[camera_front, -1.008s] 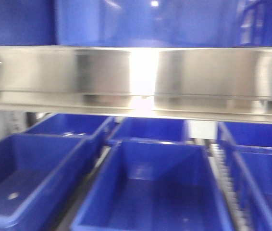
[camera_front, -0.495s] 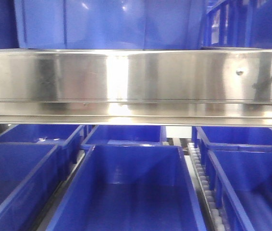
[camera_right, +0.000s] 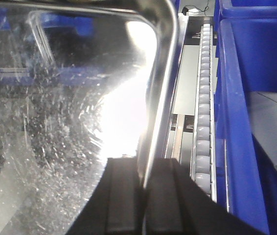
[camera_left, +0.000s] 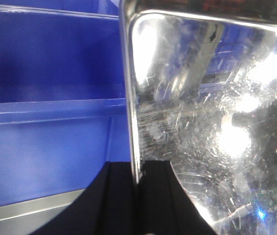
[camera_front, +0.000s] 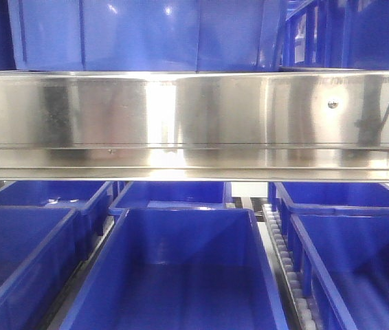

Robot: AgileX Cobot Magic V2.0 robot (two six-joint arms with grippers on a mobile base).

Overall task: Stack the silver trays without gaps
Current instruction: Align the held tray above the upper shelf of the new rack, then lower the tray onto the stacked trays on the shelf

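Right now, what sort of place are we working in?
Probably a warehouse or factory storage rack: rows of open blue bins on two levels, a roller track beside them, a steel rail across the shelf front. Left gripper and right gripper each clamp a tray rim.

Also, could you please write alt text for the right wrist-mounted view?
A scratched, glaring silver tray fills the left of the picture, its rolled rim clamped in the dark right gripper at bottom centre. To the right run a white roller track and a blue bin.
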